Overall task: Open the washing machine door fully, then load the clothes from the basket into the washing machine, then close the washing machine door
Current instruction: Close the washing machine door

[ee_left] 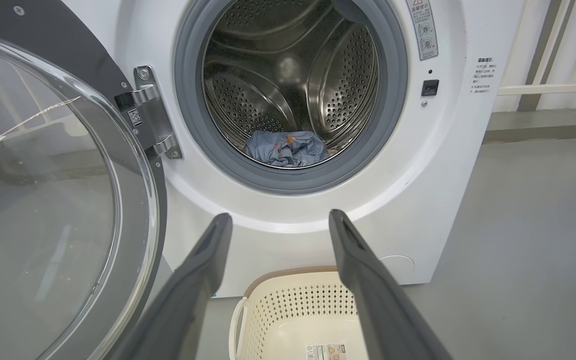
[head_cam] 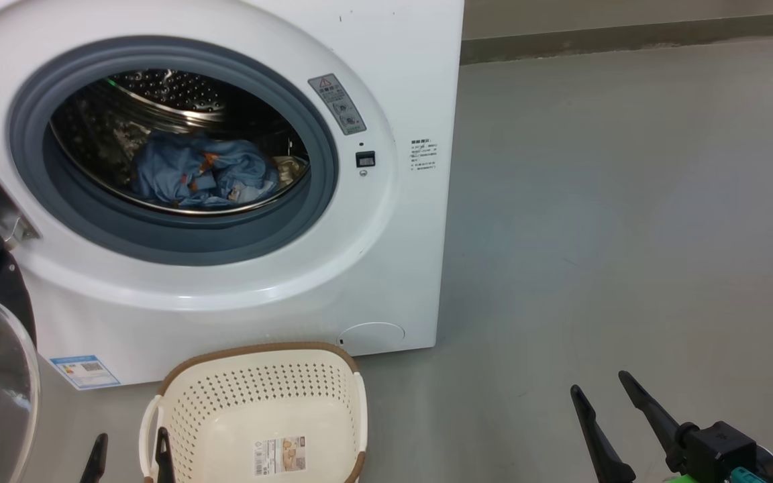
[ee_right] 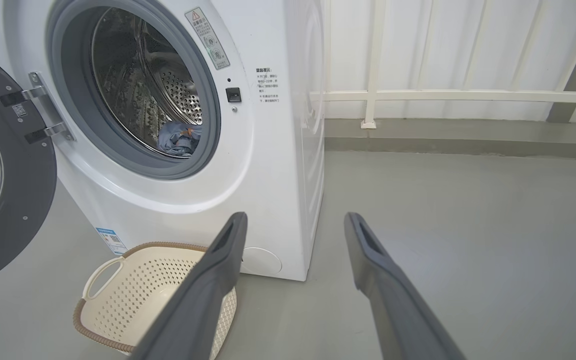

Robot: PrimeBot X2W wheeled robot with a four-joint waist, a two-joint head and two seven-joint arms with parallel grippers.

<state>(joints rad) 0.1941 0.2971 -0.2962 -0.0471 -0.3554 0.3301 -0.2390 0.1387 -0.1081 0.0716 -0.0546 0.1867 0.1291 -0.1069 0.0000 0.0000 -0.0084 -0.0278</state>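
the washer (head_cam: 386, 80) stands on the floor (head_cam: 628, 201), with a railing (ee_right: 468, 95) behind it to the right. its door (ee_left: 43, 200) hangs swung out to the left on a hinge (ee_left: 153, 112) at the left edge of the opening. the clothes (head_cam: 202, 176) lie heaped at the bottom of the drum (ee_left: 288, 75). the basket (head_cam: 259, 376) sits on the floor just before the washer, below the opening and right of the door, its right corner just before the filter cap (head_cam: 371, 335). the left gripper (head_cam: 131, 436) is at the basket's left side; the right gripper (head_cam: 598, 382) is over the floor, well right of the basket.
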